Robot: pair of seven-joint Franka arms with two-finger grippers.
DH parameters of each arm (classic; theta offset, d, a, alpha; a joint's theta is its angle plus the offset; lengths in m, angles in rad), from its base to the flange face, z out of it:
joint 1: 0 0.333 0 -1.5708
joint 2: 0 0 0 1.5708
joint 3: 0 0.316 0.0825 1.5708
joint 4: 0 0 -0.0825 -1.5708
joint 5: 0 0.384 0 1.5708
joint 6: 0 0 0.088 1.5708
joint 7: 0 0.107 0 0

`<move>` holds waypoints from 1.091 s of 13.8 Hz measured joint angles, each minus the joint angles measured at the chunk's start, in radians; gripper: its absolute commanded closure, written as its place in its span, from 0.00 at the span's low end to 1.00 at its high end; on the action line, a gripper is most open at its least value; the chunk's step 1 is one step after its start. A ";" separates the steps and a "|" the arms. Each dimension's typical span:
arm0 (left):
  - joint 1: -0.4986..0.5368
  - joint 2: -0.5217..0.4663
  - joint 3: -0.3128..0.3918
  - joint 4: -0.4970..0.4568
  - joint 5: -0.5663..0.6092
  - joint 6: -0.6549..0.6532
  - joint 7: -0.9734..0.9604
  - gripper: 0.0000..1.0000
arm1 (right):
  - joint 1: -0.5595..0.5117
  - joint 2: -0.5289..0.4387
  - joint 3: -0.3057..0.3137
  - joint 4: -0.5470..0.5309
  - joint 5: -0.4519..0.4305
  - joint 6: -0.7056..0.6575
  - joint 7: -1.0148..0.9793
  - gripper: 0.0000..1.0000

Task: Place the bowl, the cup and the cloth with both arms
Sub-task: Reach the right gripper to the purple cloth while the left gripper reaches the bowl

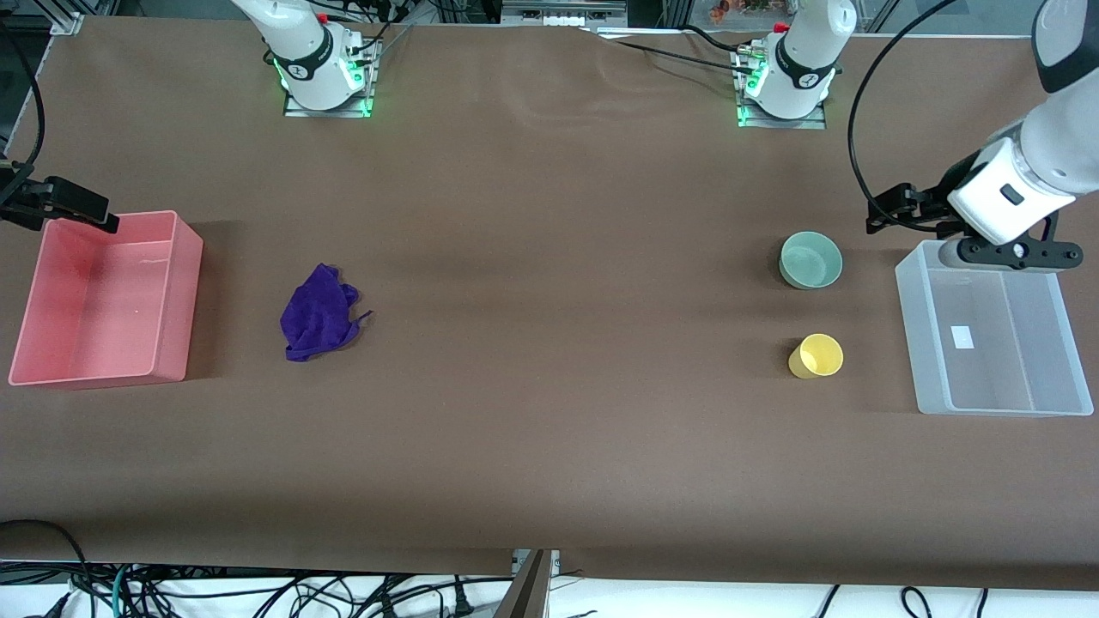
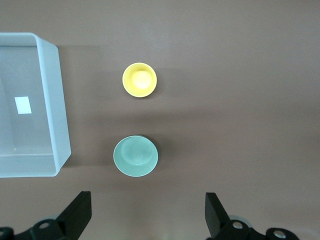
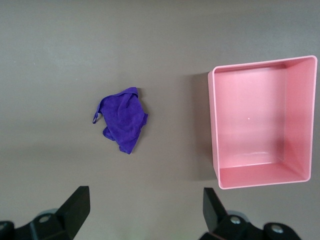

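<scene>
The left tool point(image 2: 145, 220), fingers spread wide and empty, hangs above the clear bin's point(image 1: 987, 343) rim, with the bowl point(image 1: 810, 260) at its nine o'clock in the front view and the cup point(image 1: 816, 356) nearer the camera. The right tool point(image 3: 142, 217), likewise spread, hovers by the pink bin point(image 1: 103, 300); the cloth point(image 1: 319, 314) lies on the counter point(image 1: 549, 386) at that bin's three o'clock.

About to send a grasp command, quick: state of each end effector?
Left end effector: open, empty, above the table by the clear bin.
Right end effector: open, empty.
</scene>
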 measured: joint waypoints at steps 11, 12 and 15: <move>0.044 0.127 -0.012 -0.088 0.074 0.028 0.015 0.00 | 0.015 0.037 0.078 -0.300 0.000 0.376 -0.001 0.00; 0.044 0.131 -0.013 -0.131 0.075 0.088 0.026 0.00 | 0.022 0.054 0.081 -0.351 0.000 0.440 -0.001 0.00; 0.044 0.137 -0.013 -0.284 0.090 0.292 0.092 0.00 | 0.038 0.131 0.083 -0.417 0.001 0.539 -0.001 0.00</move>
